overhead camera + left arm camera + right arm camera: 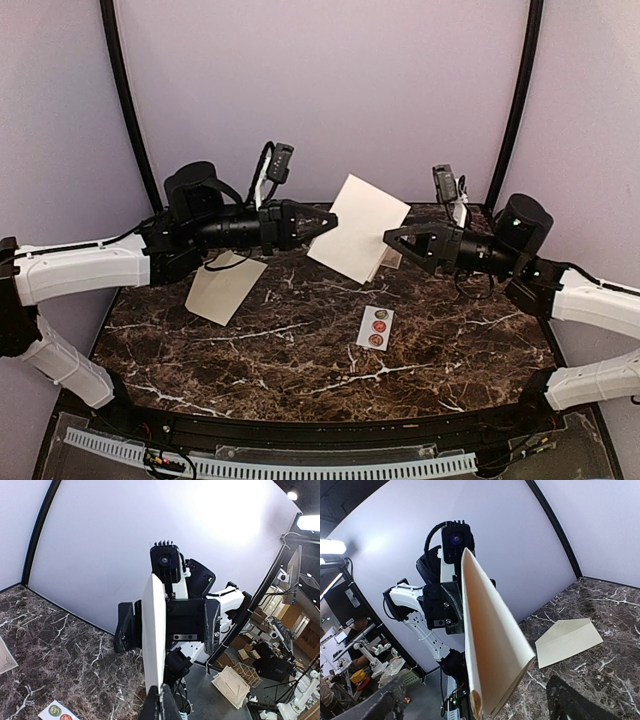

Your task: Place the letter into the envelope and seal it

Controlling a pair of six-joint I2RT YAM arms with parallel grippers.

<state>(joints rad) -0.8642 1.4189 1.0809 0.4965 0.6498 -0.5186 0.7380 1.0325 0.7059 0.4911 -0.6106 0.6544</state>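
- Top external view: your left gripper (328, 222) is clamped on the left edge of the letter (355, 225), a pale folded sheet held up above the dark marble table (300, 350).
- Same view: your right gripper (392, 246) has its jaws spread wide at the letter's right edge. You cannot tell whether a finger touches the paper.
- Same view: the envelope (225, 288), plain beige, lies flat on the left part of the table, partly under your left arm and well apart from the letter.
- Same view: a white sticker strip (376, 327) with round coloured dots lies on the marble in front of the letter. Any print on it is too small to read.
- Left wrist view: your left gripper (161, 707) pinches the lower edge of the letter (154, 635), which is seen edge-on and upright.
- Same view: the sticker strip (56, 712) shows one green and one red dot, with any lettering illegible.
- Same view: a tan sheet corner (5, 659) with a thin border line sits at the left edge of the frame.
- Right wrist view: the letter (487, 645) is edge-on, and its folded layers part at the lower end.
- Same view: your right fingers (572, 700) stand far apart on either side of the letter, neither visibly on the paper.
- Same view: the envelope (568, 639) lies on the marble to the right, with a fold line across it.
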